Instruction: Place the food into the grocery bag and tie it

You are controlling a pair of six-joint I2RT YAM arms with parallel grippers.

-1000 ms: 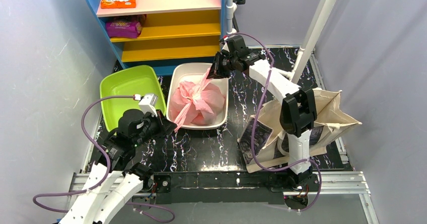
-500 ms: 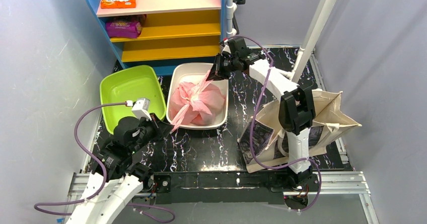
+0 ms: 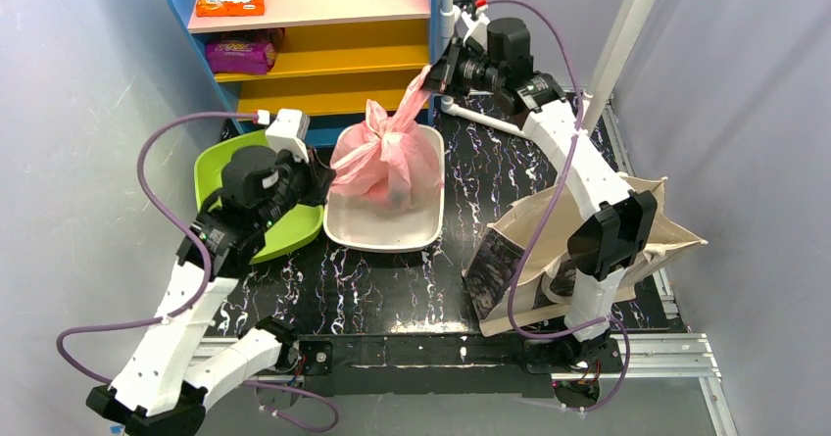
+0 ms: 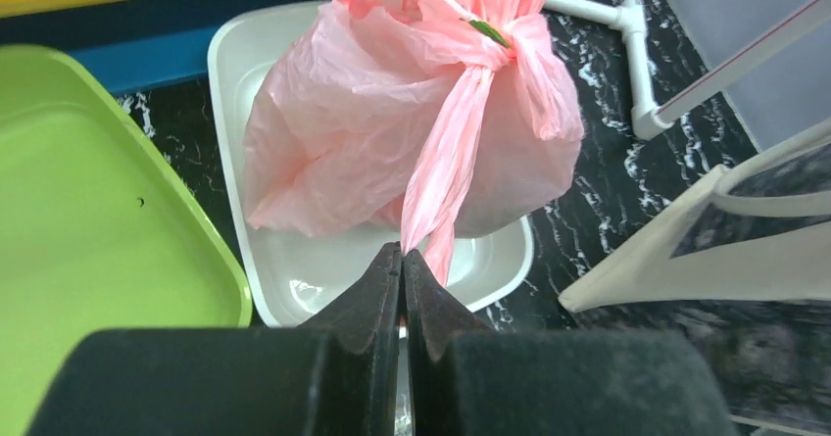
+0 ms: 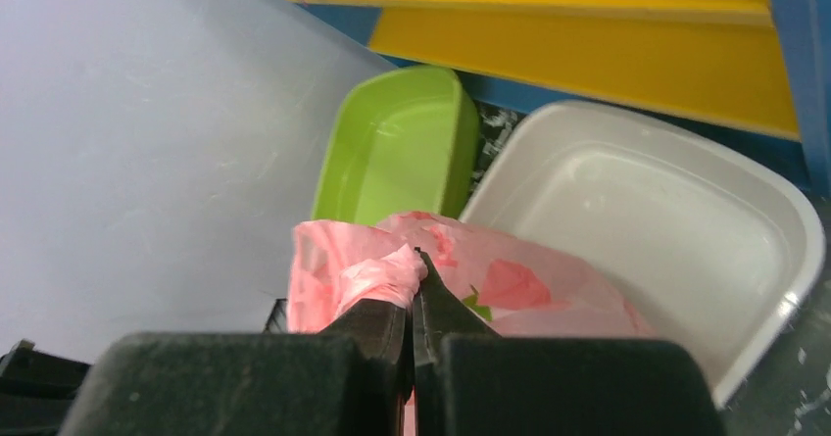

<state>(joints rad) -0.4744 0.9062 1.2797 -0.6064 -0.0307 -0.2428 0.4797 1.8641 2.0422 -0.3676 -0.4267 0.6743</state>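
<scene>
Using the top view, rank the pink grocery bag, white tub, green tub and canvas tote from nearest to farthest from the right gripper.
1. pink grocery bag: handle pinched in the right gripper.
2. white tub: under the bag, toward the arm bases.
3. green tub at left and canvas tote at right: too close to call.

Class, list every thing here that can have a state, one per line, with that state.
grocery bag, knotted shut, hanging above the white tub
white tub, upright, empty
green tub, upright
canvas tote, mouth open, slumped
left gripper, jaws shut, apparently pinching a bag handle tail
right gripper, jaws shut on a bag handle
</scene>
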